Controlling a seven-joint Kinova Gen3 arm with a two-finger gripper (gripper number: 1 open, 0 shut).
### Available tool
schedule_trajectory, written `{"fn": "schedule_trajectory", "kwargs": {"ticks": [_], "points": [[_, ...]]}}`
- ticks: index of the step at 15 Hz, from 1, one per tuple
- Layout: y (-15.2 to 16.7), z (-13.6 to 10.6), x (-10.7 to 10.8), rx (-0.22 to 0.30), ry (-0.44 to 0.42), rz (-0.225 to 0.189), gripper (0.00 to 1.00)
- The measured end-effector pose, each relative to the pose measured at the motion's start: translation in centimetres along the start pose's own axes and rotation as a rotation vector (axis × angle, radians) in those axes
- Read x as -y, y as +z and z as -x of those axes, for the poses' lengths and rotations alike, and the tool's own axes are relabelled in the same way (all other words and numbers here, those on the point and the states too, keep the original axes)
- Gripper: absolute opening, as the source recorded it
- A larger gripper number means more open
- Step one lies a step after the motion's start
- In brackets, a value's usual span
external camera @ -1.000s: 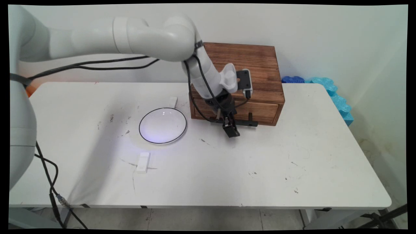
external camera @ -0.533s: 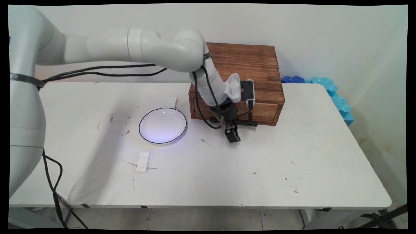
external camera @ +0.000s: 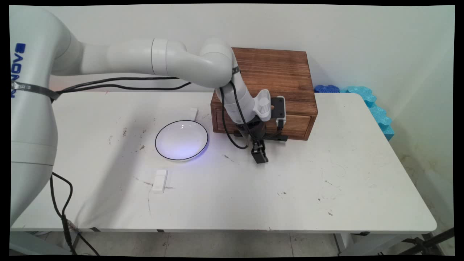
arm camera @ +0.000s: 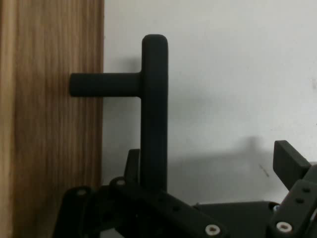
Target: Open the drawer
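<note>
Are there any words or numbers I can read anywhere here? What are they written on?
"KINOVA", in blue letters running sideways, only partly in view, on the big white arm link at the left edge.
No writing shows on the wooden drawer box, the bowl, the black handle or the gripper.

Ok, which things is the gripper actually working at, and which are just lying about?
At the gripper: black two-finger gripper, open; black T-bar drawer handle; brown wooden drawer box.
Lying about: white black-rimmed plate; two small white blocks; blue foam pieces.
</note>
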Motion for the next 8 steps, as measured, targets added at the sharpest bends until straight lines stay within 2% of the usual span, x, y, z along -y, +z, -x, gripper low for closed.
{"fn": "schedule_trajectory", "kwargs": {"ticks": [8], "points": [[0.4, -0.4, -1.3, 0.005, 0.016, 0.023, 1.00]]}}
